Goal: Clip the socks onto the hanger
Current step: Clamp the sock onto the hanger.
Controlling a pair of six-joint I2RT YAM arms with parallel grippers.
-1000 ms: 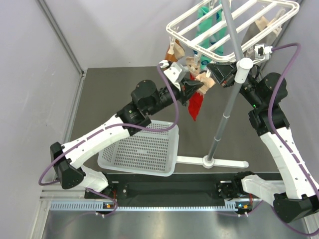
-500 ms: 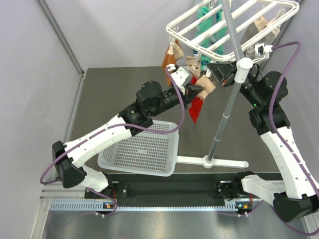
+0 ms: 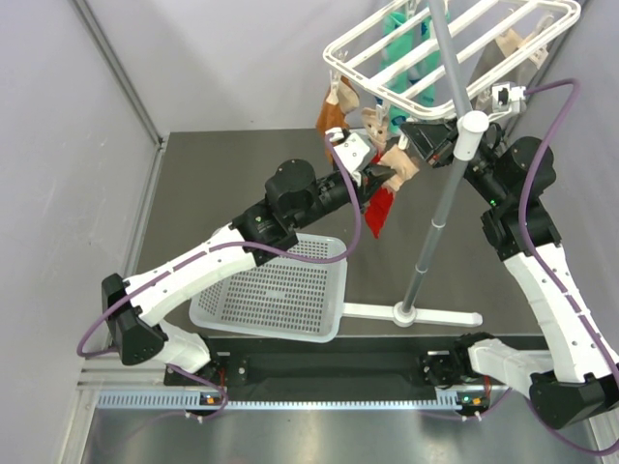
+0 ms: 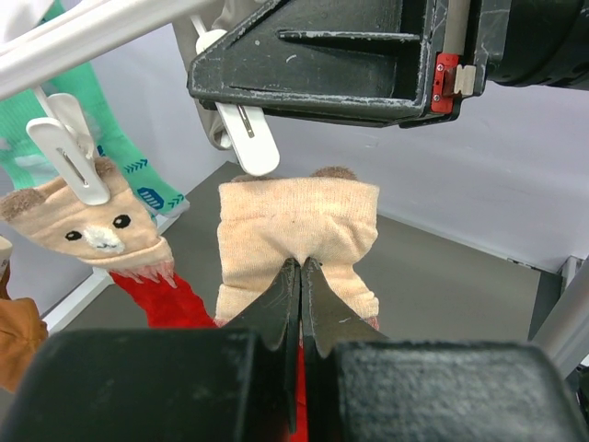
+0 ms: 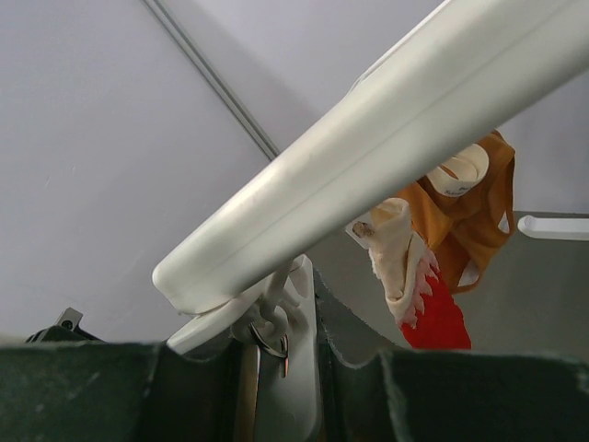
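My left gripper (image 3: 377, 180) (image 4: 301, 263) is shut on the tan toe end of a red sock (image 4: 299, 226); its red part hangs below (image 3: 378, 211). It holds the sock just under a white clip (image 4: 248, 129) of the white hanger (image 3: 455, 48). My right gripper (image 3: 418, 135) (image 5: 281, 313) is shut on that clip (image 5: 287, 368), under the hanger's rim bar (image 5: 386, 157). A second red sock with a tan bear-face end (image 4: 87, 230) hangs clipped to the left. Mint-green socks (image 3: 401, 48) (image 4: 92, 120) hang further back.
The hanger's grey pole (image 3: 435, 213) rises between the arms from a white foot (image 3: 411, 312). A white perforated basket (image 3: 276, 290) lies under the left arm. An orange-brown sock (image 3: 334, 111) and beige socks (image 3: 517, 43) hang from the hanger.
My left gripper has moved slightly down with the red sock. The right gripper has stayed on the clip.
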